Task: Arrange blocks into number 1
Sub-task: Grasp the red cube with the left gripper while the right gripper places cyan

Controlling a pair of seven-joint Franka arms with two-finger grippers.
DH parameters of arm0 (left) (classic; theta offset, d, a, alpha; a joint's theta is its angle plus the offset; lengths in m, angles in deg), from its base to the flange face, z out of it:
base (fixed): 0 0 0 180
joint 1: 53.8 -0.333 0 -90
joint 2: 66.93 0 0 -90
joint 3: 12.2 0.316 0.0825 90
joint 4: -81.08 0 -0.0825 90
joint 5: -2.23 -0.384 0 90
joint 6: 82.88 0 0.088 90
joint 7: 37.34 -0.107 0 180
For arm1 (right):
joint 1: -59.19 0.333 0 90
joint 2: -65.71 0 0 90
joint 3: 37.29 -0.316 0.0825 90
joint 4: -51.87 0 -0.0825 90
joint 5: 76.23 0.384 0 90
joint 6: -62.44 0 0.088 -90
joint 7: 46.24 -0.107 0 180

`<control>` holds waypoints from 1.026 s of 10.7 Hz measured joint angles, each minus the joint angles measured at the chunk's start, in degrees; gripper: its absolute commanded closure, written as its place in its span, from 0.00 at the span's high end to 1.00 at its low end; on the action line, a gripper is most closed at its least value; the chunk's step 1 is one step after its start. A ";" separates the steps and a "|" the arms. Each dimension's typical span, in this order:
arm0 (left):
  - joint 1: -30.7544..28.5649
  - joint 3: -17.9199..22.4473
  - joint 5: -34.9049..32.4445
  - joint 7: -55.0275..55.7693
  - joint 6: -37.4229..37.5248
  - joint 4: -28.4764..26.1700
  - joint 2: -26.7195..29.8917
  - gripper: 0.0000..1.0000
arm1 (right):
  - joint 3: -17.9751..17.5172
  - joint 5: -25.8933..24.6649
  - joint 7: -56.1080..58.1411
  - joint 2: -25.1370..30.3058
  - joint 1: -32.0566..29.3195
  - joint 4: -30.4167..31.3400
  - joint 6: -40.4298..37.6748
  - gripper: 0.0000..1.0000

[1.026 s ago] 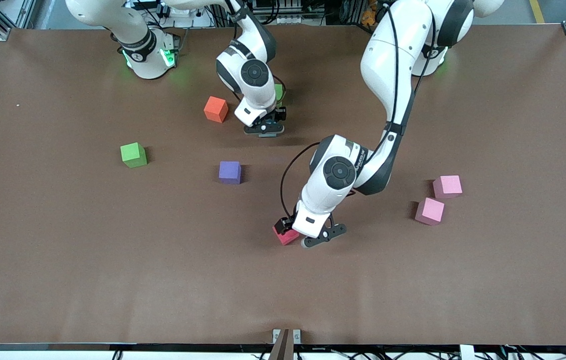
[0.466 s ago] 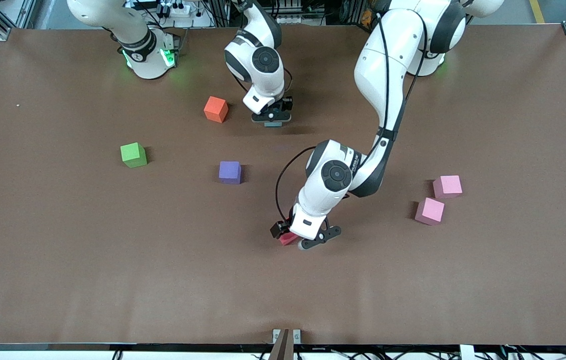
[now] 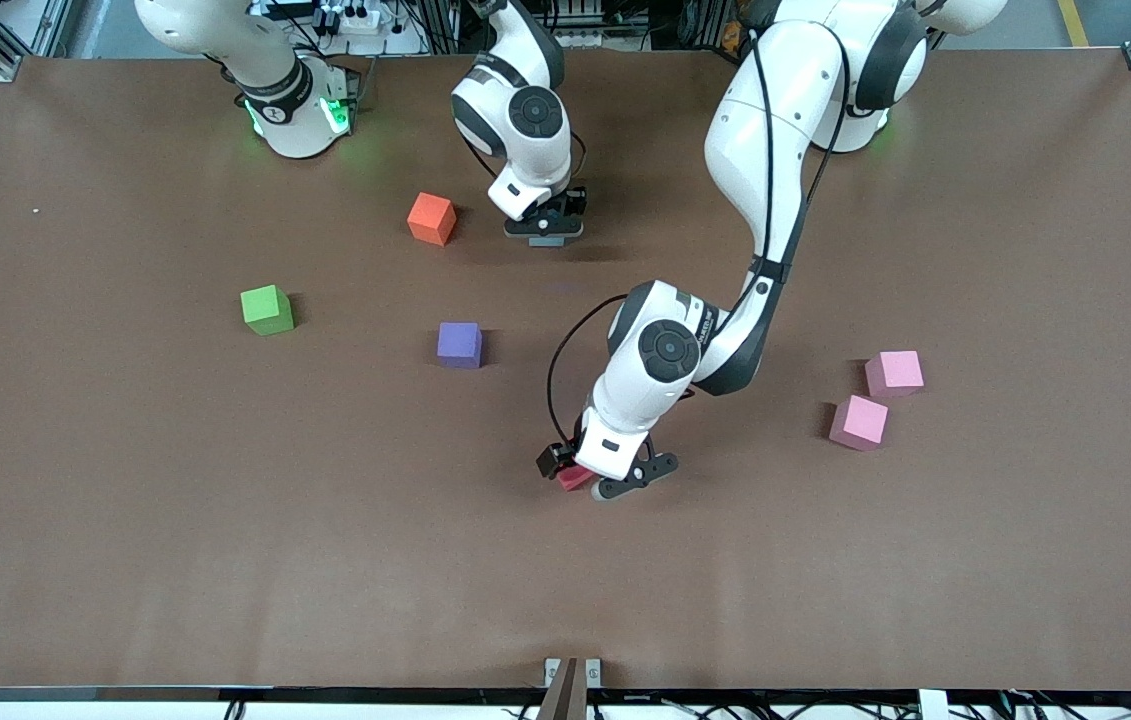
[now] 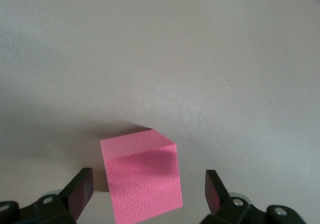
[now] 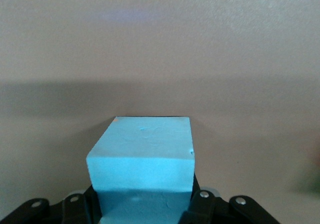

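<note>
Left gripper (image 4: 145,194) open, straddling red block (image 4: 142,181), not touching. Right gripper (image 5: 142,204) clamped on light blue block (image 5: 142,164). No legible markings.

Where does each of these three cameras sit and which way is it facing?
Front: high across the table, facing both arms; shows both arms in part.
Left wrist: on the left arm, looking down at the red block between the open left gripper.
Right wrist: on the right arm, over the light blue block in the right gripper.
Shared: front also shows the red block.
</note>
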 measured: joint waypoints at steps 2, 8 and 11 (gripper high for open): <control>0.20 1.28 4.09 -1.16 -1.54 0.15 -0.67 0.98 | 0.00 0.01 -1.14 0.02 0.81 0.03 0.00 0.04; 1.37 1.63 5.59 -1.76 -4.21 0.50 -2.85 0.98 | -0.01 0.08 -6.57 0.10 1.82 0.08 0.17 1.00; 1.46 1.69 5.59 -1.76 -4.39 0.91 -3.51 0.92 | 0.58 0.08 -7.56 0.32 2.12 -0.94 0.93 1.00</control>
